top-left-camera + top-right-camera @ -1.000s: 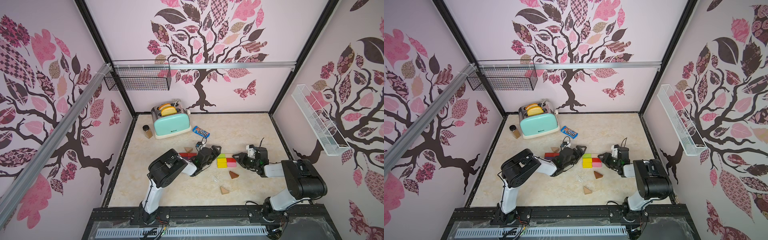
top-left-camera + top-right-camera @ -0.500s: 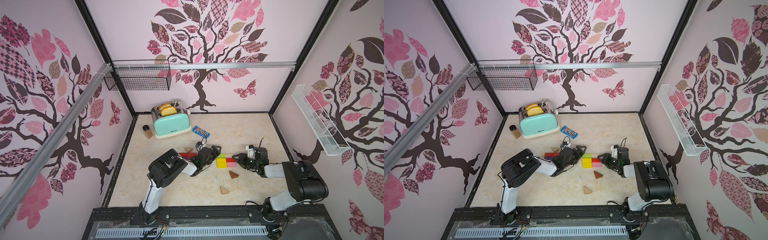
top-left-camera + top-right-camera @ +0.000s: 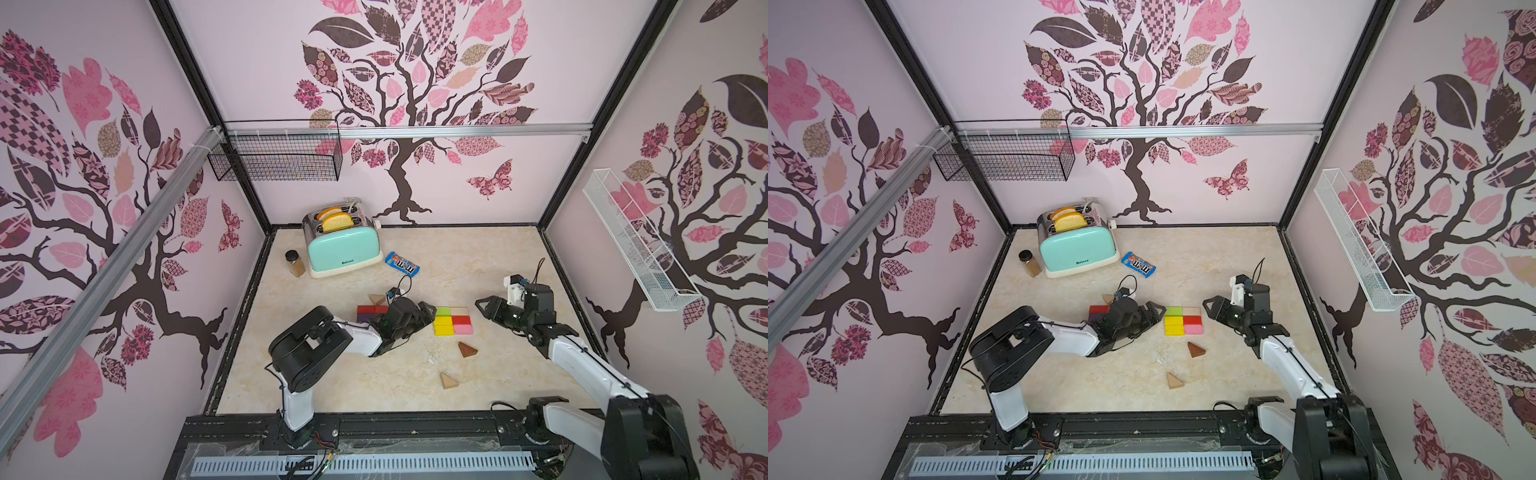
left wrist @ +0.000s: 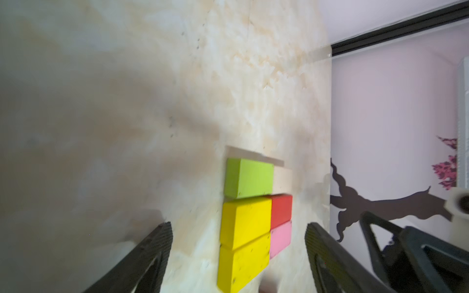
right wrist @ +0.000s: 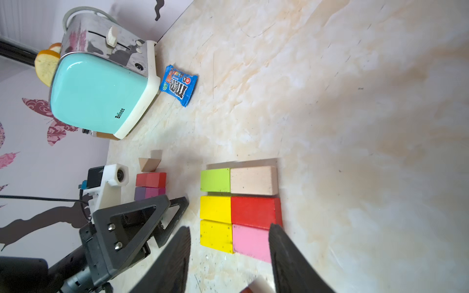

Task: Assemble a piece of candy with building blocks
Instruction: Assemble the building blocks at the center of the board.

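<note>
Two robot arms faced each other across a marble-patterned table, with a neat slab of six building blocks [image 3: 453, 322] lying between them: green [image 5: 215, 180], tan [image 5: 252, 180], two yellow [image 5: 215, 208], red [image 5: 255, 211] and pink [image 5: 250, 239], edges touching. The left gripper [image 4: 237, 225] had its jaws spread wide and empty, and the yellow blocks sat just ahead of its fingertips. The right gripper [image 5: 229, 227] had its jaws partly apart, also empty, a little back from the slab's red and pink end. Behind the left gripper's wrist lay a second cluster of red and purple blocks [image 3: 370, 309] with a tan triangle [image 3: 376, 299] beside it. A brown triangle [image 3: 467, 350] and another tan triangle [image 3: 449, 380] lay loose, off to the side of both grippers. The likely risk was that the left gripper, sitting low and close, would push forward and knock the slab out of line. The sloped triangles might also slip from a pinch.
</note>
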Robot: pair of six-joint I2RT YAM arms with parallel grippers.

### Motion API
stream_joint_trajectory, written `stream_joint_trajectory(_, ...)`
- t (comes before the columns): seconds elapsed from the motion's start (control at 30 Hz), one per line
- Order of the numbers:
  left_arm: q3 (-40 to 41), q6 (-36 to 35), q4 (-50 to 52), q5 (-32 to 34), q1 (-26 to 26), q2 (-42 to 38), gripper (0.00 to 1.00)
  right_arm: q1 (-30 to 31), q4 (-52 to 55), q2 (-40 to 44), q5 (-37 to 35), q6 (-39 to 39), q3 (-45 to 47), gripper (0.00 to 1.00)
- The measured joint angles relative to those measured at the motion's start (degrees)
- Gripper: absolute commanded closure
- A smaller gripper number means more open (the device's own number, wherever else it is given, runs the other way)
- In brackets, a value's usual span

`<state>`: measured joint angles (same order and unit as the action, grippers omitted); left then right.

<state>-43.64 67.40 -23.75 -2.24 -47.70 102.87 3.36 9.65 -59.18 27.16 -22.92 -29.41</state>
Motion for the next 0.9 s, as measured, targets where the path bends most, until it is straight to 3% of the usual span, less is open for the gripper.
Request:
stream_joint_trajectory(0.13,3.6,-5.0,11.3,-1.4,-1.5,-8.0,0.12,2.5,9.6,10.0,-1.2,-0.7,2.6,0.46)
stream_joint_trajectory(0.27,8.9,-8.7,18.0,-2.2,-2.5,-16.0,0.12,10.9,16.9,13.8,-6.0,-2.2,3.0,0.45)
stream_joint_trajectory(0.37,10.1,-11.5,21.3,-3.2,-2.2,-18.9,0.12,14.1,18.6,10.6,-6.9,-2.5,2.8,0.45)
stream_joint_trajectory(0.7,10.0,-17.4,23.3,-7.0,-2.1,-21.3,0.12,14.5,19.3,1.1,-11.2,-1.2,1.2,0.45)
stream_joint_trajectory(0.9,10.8,-18.0,22.5,-8.5,-2.1,-21.3,0.11,14.5,14.3,-5.0,-8.4,-0.3,0.8,0.46)
